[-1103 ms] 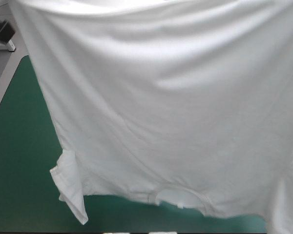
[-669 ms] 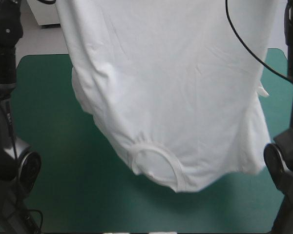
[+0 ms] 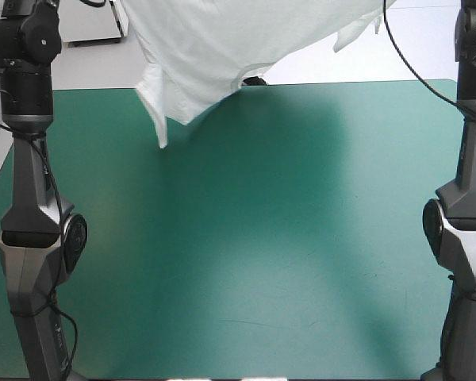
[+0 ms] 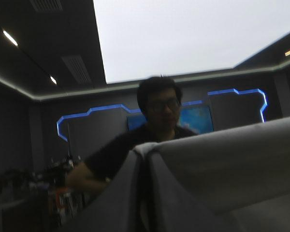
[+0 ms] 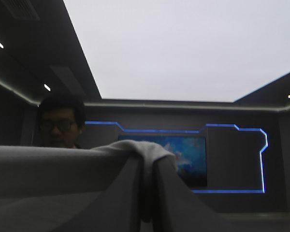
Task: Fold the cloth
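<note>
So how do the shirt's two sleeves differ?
The sleeve nearer the left arm dangles low, crossing the table's far edge in the high view; the sleeve nearer the right arm sits higher, above that edge. The first hangs long, the second looks short and bunched. Both belong to the T-shirt, gripped by the left hand and right hand.

Wide teal-green cover [image 3: 246, 238] free, T-shirt [image 3: 214, 40] hanging (over far edge)

Bright table [image 3: 246, 317], soft shadow; wrist views dim
</note>
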Available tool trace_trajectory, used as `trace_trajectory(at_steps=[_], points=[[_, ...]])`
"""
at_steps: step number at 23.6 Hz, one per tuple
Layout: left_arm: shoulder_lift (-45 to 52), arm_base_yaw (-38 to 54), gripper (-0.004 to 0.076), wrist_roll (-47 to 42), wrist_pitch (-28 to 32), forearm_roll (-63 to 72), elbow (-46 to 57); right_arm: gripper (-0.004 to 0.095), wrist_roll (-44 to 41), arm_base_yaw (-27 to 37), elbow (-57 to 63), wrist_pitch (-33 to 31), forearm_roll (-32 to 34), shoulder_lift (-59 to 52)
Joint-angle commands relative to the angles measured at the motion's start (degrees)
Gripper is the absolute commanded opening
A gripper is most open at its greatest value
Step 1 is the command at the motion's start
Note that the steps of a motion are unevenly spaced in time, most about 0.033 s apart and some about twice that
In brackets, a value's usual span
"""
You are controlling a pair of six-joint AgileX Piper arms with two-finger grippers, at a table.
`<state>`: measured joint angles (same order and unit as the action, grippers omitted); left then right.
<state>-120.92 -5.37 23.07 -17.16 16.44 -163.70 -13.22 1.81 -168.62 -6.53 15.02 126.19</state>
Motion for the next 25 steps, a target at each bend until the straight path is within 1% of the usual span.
trace_trajectory(at_steps=[1,2,3,4,5,6,7,9,10,11,14,16,19,25], points=[[-0.2,1.17,-0.0009,-2.01,-10.85,0.16,-1.11,-0.0019,8.57,-0.02,-1.21,-12.58,-3.97,-1.9],[-1.31,1.7,-0.0009,-3.68,-17.98,0.05,-1.11,-0.0019,15.77,-0.26,-1.12,-21.28,-9.61,-1.26],[-1.79,1.7,-0.0009,-4.31,-21.84,-0.13,-1.11,-0.0019,20.06,-0.26,-0.99,-26.25,-13.29,-1.12],[-2.09,2.07,-0.0009,-5.26,-28.13,-0.7,-1.11,-0.0019,28.78,-0.26,0.15,-35.18,-18.35,-1.12],[-2.09,2.19,-0.0009,-5.76,-33.76,-1.52,-1.11,-0.0019,30.95,-0.26,1.06,-40.48,-21.65,-1.12],[-2.09,2.19,-0.0009,-8.17,-38.91,-3.38,-1.11,-0.0018,31.98,-0.26,1.22,-45.05,-23.01,-1.12],[-1.75,2.19,-0.0009,-9.5,-44.22,-4.21,-1.11,-0.0018,32.61,-0.55,1.22,-51.16,-24.35,-1.12],[-1.13,2.08,-0.0009,-10.87,-54.82,-4.82,-1.11,-0.0019,31.97,-0.66,1.22,-61.76,-25.19,-1.77],[-1.02,2.08,-0.0009,-12.55,-56.95,-3.63,-0.93,-0.0019,29.51,-0.76,1.56,-63.37,-26.01,-2.3],[-0.32,2.08,-0.0009,-15.56,-56.78,-1.34,-0.44,-0.0019,27.13,-0.76,2.41,-63.38,-25.73,-3.32],[2.27,2.18,-0.0009,-19.01,-56.89,4.17,1.87,-0.0019,25.58,-1.48,8.97,-63.38,-24.12,-9.01],[3.92,2.18,-0.0009,-19.15,-56.89,7.04,5.37,-0.0019,24.44,-1.21,14.24,-63.38,-23.87,-12.12],[8.68,2.07,-0.0009,-17.99,-56.89,9.51,14.73,-0.0019,23.67,-1.21,25.35,-63.38,-24.55,-17.57],[23.91,2.07,-0.0009,-14.8,-56.66,6.92,43.02,-0.0019,23.8,-1.32,48.43,-63.38,-26.18,-28.72]])
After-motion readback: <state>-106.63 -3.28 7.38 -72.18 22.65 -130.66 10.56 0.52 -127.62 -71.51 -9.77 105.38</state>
